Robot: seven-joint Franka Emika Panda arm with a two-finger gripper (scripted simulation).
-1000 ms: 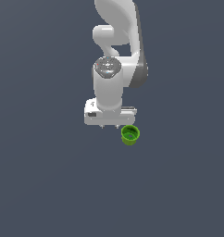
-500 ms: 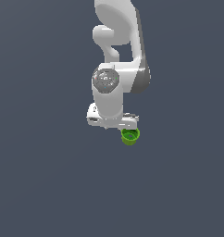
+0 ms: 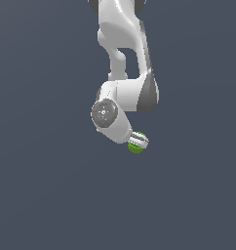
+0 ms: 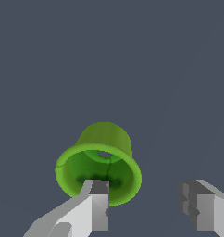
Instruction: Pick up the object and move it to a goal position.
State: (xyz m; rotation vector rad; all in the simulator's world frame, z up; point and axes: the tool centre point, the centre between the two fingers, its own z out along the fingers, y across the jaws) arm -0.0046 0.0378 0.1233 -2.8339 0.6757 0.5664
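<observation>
The cup [image 4: 99, 172] is bright green — lighter on its flared rim, darker olive on the outer wall, with dark blotches inside. My arm [image 3: 125, 93] is glossy white with a dark grey panel and a grey speckled joint disc [image 3: 104, 113]. My fingers [image 4: 96, 209] are pale grey with darker grey pads — all against flat slate blue-grey.

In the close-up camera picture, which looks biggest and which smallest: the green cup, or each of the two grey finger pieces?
1. Green cup, clearly largest.
2. and 3. The two fingers, one overlapping the cup's rim and one off to the side, look alike. Both are cut off by the frame and very near the camera, so I won't rank them.
</observation>
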